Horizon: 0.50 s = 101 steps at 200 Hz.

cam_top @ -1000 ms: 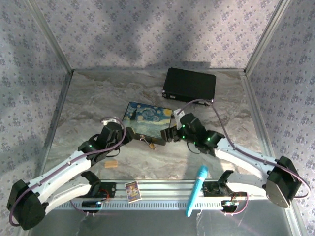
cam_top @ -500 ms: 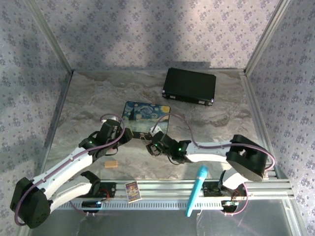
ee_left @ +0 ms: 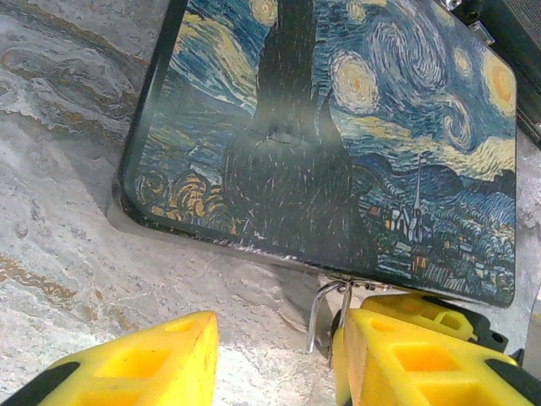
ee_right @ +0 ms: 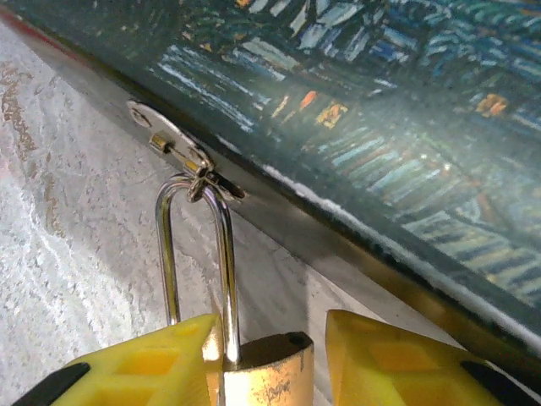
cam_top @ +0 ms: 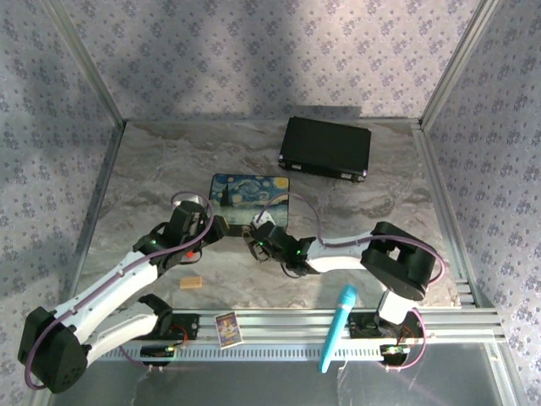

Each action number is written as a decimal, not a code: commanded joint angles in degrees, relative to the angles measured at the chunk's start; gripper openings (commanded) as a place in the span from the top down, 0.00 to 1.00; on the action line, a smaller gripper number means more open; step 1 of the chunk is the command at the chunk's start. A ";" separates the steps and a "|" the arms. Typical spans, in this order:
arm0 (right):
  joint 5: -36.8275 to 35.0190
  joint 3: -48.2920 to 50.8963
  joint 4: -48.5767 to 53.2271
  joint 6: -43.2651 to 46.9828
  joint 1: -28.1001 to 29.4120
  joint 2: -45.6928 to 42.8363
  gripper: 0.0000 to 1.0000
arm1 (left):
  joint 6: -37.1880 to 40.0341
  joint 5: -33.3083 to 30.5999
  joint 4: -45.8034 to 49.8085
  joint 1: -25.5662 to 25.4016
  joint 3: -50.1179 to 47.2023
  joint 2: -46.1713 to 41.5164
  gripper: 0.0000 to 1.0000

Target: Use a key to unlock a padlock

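At the near edge of the painted tin [cam_top: 249,193], the padlock [ee_right: 266,379] hangs by its thin silver shackle [ee_right: 196,254] from the tin's small hasp [ee_right: 173,139], its brass body over the marbled table [cam_top: 152,169]. The right gripper [ee_right: 272,342] has its 2 yellow fingers on either side of that body, 1 against it and the other a sliver away, so the jaws are apart. The left gripper [ee_left: 275,355] stands just beside it, jaws parted on nothing, with the shackle next to 1 finger.
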<state>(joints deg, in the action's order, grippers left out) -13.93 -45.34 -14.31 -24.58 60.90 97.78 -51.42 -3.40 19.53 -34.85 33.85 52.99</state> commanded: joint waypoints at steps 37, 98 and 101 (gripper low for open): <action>3.32 -0.92 -4.30 -0.82 -1.41 2.48 0.77 | 3.23 -0.14 0.86 0.81 3.40 0.82 0.57; 4.71 0.34 -6.41 -2.37 -2.06 3.57 0.94 | 12.19 -4.01 4.46 1.33 9.04 5.47 0.57; 4.80 0.41 -6.58 -2.47 -2.02 3.57 0.94 | 13.33 -4.24 4.68 1.35 9.63 5.92 0.57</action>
<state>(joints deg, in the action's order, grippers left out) -9.17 -45.41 -19.94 -25.93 59.20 100.20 -45.36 -5.23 21.37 -34.06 39.00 56.82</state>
